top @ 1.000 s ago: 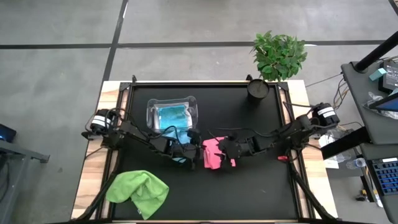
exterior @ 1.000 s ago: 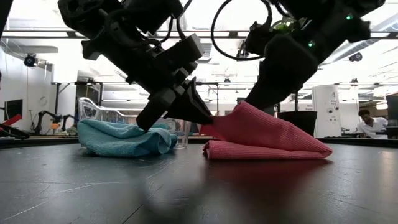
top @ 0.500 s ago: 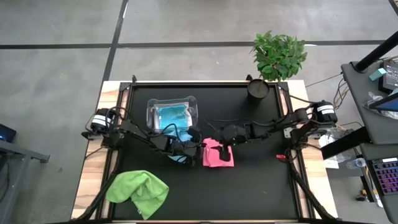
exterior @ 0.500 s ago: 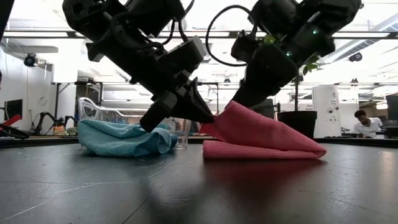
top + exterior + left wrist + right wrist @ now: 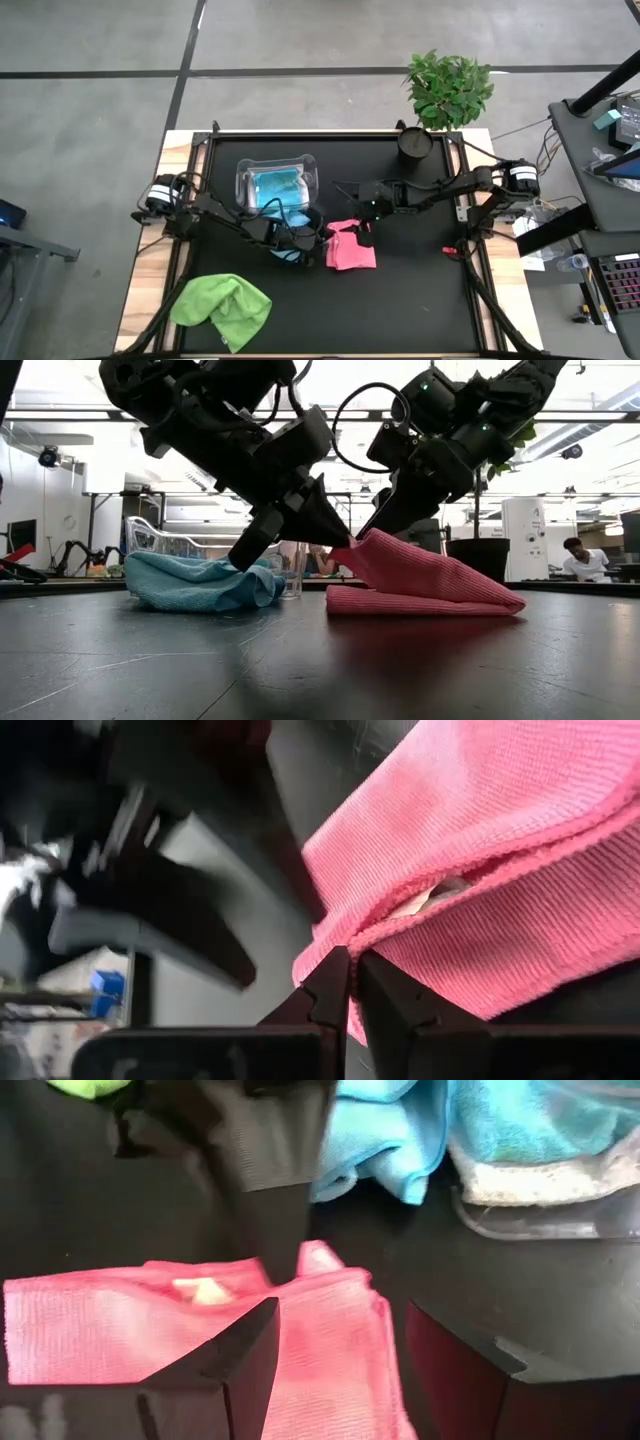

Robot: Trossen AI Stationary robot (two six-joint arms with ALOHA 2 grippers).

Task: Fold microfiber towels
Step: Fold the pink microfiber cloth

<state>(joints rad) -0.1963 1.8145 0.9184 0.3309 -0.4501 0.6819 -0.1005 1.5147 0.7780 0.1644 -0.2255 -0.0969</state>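
A: Start at the left of the worktop (image 5: 420,290). What can you see?

B: A lime green towel (image 5: 222,308) lies crumpled at the near left corner, well apart from both arms. Beyond it stands a clear plastic tub (image 5: 277,181) with a light blue towel (image 5: 275,186) inside; a pale cloth under it shows only in the right wrist view, mostly hidden.

A: And the left end effector (image 5: 338,542)?

B: Its fingers are pressed together, pinching the left corner of the pink towel (image 5: 351,249). In the left wrist view the two dark tips meet on the towel's hem. A second light blue towel (image 5: 200,582) sits just beside the tub, largely covered by the left arm from above; the level view shows it bunched on the worktop.

A: The pink one, how does it lie?

B: Near the middle, doubled over, the upper layer lifted at the pinched corner and sloping down to the right. A small whitish tag peeks between the layers.

A: The right end effector (image 5: 375,525)?

B: Spread, just above the pink towel's raised edge, holding nothing. Whether a tip touches the cloth I cannot tell.

A: Farther right?

B: A dark pot (image 5: 414,143) at the far edge, a leafy plant (image 5: 449,87) behind it
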